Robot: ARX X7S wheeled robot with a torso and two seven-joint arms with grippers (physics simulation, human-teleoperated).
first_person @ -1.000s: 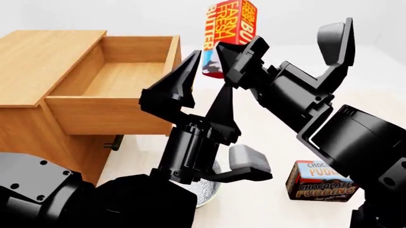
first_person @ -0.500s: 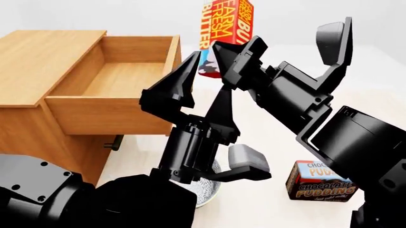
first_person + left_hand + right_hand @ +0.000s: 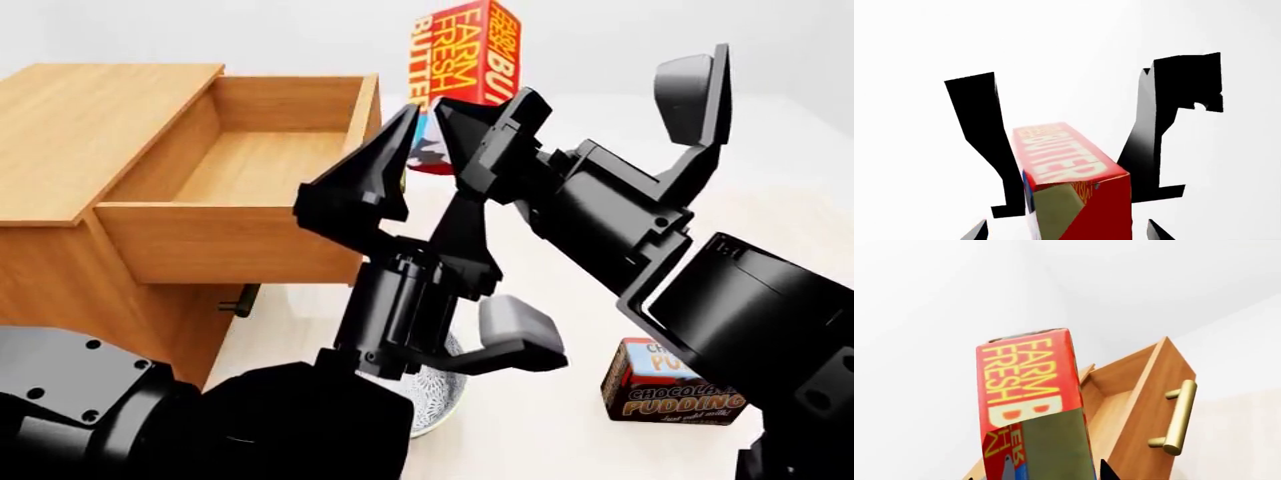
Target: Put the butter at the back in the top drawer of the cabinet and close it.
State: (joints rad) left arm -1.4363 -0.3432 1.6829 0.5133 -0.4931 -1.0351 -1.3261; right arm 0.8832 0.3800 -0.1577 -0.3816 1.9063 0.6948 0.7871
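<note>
My right gripper point(image 3: 474, 120) is shut on the lower end of the butter point(image 3: 465, 55), a red and yellow box held upright in the air just right of the open top drawer point(image 3: 240, 160) of the cabinet point(image 3: 80, 110). The right wrist view shows the butter point(image 3: 1031, 390) close up, with the drawer front and its brass handle point(image 3: 1177, 417) beyond it. My left gripper point(image 3: 430, 165) points upward below the box, open and holding nothing. In the left wrist view the butter point(image 3: 1067, 170) hangs beyond its fingertips. The drawer's plain wood inside holds nothing.
A chocolate pudding box point(image 3: 674, 385) lies on the table at the right. A patterned bowl point(image 3: 434, 395) sits partly hidden under my left arm. A lower drawer's handle point(image 3: 240, 298) shows beneath the open drawer.
My right gripper has carried the butter a little to the left, toward the open drawer. The left arm has barely moved.
</note>
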